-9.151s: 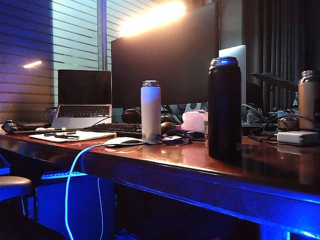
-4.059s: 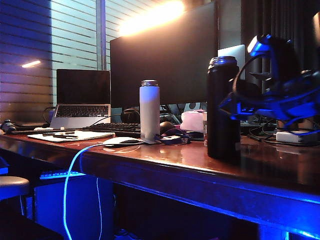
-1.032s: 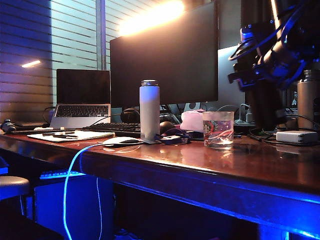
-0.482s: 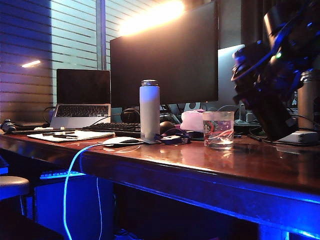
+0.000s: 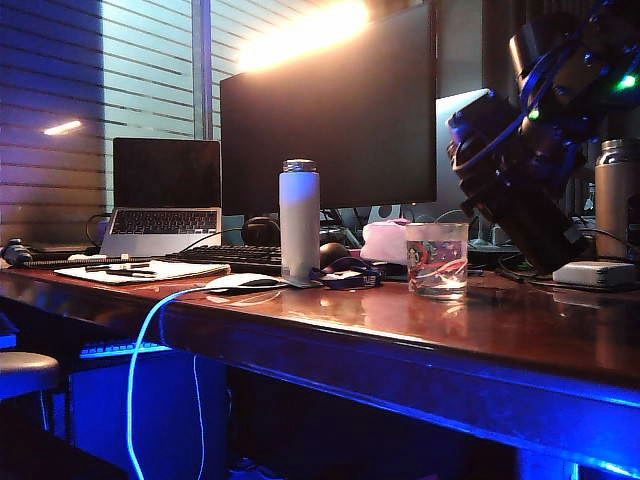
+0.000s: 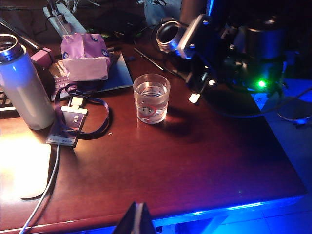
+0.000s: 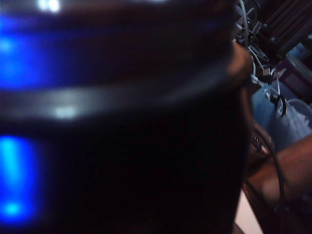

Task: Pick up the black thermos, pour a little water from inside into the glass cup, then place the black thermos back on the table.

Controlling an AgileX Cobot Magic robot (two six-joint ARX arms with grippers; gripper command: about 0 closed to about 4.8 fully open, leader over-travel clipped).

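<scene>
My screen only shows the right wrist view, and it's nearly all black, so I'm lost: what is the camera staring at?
Observer: The black thermos, gripped by the right pincer and tilted above the table.
Visitor: Where's the glass?
Observer: The glass cup stands on the table beside the thermos's mouth, not touching it.
Visitor: Any water inside?
Observer: Some, seen from above the left pincer, shut near the table's front edge.

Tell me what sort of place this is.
Most likely an office or home workstation: a large dark monitor, an open laptop and a keyboard share the reddish wooden table, with slatted window blinds behind.
</scene>
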